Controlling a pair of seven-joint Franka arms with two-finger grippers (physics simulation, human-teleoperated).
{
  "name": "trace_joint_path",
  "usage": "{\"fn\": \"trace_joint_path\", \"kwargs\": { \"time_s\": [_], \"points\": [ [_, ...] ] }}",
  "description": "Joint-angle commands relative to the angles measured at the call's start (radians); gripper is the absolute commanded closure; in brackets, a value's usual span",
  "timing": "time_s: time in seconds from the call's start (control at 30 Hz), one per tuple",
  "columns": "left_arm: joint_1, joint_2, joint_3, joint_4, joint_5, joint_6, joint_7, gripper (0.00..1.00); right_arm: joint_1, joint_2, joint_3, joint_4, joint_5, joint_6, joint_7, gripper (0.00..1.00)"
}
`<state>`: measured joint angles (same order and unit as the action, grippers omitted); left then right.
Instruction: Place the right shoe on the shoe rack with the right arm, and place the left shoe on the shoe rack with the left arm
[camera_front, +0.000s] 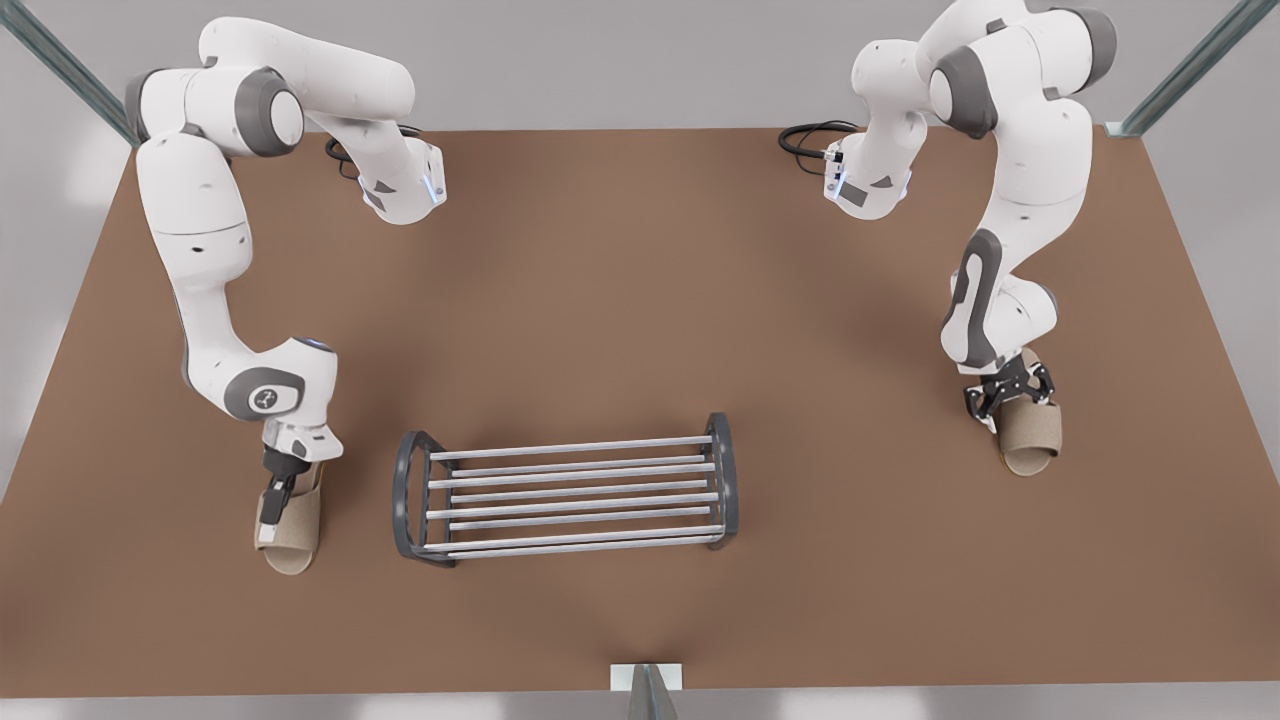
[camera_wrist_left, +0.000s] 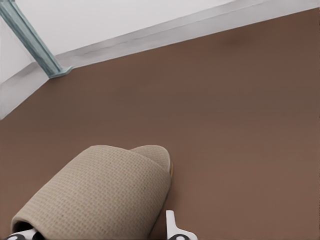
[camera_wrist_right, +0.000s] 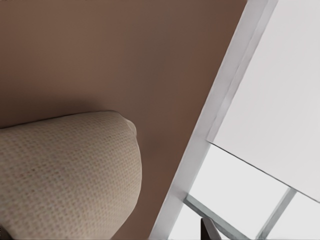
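Note:
The shoe rack (camera_front: 572, 447), dark grey end frames joined by silver bars, stands empty mid-table. On the front view's left a beige slipper, the right shoe (camera_front: 293, 528) (camera_wrist_right: 70, 175), lies flat on the table. My right gripper (camera_front: 272, 505) is down over its strap, open, with one dark fingertip (camera_wrist_right: 206, 231) clear of the fabric. The left shoe (camera_front: 1032, 440) (camera_wrist_left: 100, 195) lies on the front view's right. There my left gripper (camera_front: 1008, 395) straddles its heel end, open, and a white fingertip (camera_wrist_left: 171, 225) sits just beside the strap.
The brown table (camera_front: 640, 300) ends close beyond the right shoe (camera_wrist_right: 200, 150). A metal corner post (camera_wrist_left: 32, 42) stands at the far corner in the left wrist view. A small stand (camera_front: 646, 685) sits at the front edge, and cables (camera_front: 810, 135) lie by the arm bases.

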<state>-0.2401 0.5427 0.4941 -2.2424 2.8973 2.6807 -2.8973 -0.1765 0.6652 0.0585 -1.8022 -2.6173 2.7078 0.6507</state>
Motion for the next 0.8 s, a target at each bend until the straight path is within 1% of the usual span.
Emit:
{"fn": "trace_joint_path", "kwargs": {
  "time_s": [0.0,0.03,0.07,0.13,0.23,0.27,0.3,0.37,0.43,0.53,0.67,0.77],
  "points": [
    [0.001,0.000,-0.005,0.009,0.313,0.002,-0.907,0.00,-0.001,0.001,0.000,0.003,0.000,-0.006,0.029,0.00],
    [-0.001,0.000,-0.006,0.009,0.313,0.008,-0.908,0.00,-0.001,0.002,0.001,0.003,0.000,-0.006,0.029,0.00],
    [-0.001,-0.001,-0.006,0.009,0.312,0.008,-0.910,0.00,-0.001,0.002,0.001,0.003,0.000,-0.006,0.029,0.05],
    [-0.001,-0.001,-0.006,0.012,0.300,0.008,-0.912,0.00,-0.003,0.008,0.001,0.003,0.000,-0.006,0.030,0.10],
    [0.001,-0.001,-0.005,0.017,0.298,0.008,-0.912,0.00,-0.003,0.016,0.001,0.004,0.000,-0.006,0.030,0.16],
    [0.001,0.000,-0.005,0.020,0.298,0.008,-0.912,0.00,-0.003,0.017,0.001,0.006,0.000,-0.006,0.030,0.17],
    [0.010,0.000,-0.006,0.027,0.298,0.018,-0.912,0.00,-0.003,0.022,0.001,0.006,-0.001,-0.006,0.030,0.21],
    [0.010,-0.001,-0.006,0.044,0.298,0.044,-0.912,0.00,-0.005,0.022,0.001,0.009,0.000,-0.006,0.030,0.33],
    [0.010,0.000,-0.014,0.049,0.286,0.044,-0.912,0.02,-0.005,0.022,0.003,0.009,0.000,-0.006,0.030,0.38],
    [0.010,0.006,-0.016,0.047,0.277,0.038,-0.913,0.03,-0.009,0.022,0.003,0.007,0.000,-0.006,0.030,0.45],
    [0.013,0.017,-0.022,0.070,0.276,0.045,-0.913,0.04,-0.026,0.019,0.015,0.007,0.000,-0.003,0.030,0.58],
    [0.015,0.022,-0.025,0.080,0.276,0.045,-0.915,0.05,-0.038,0.011,0.026,0.004,0.000,0.004,0.052,0.61]
  ]
}}
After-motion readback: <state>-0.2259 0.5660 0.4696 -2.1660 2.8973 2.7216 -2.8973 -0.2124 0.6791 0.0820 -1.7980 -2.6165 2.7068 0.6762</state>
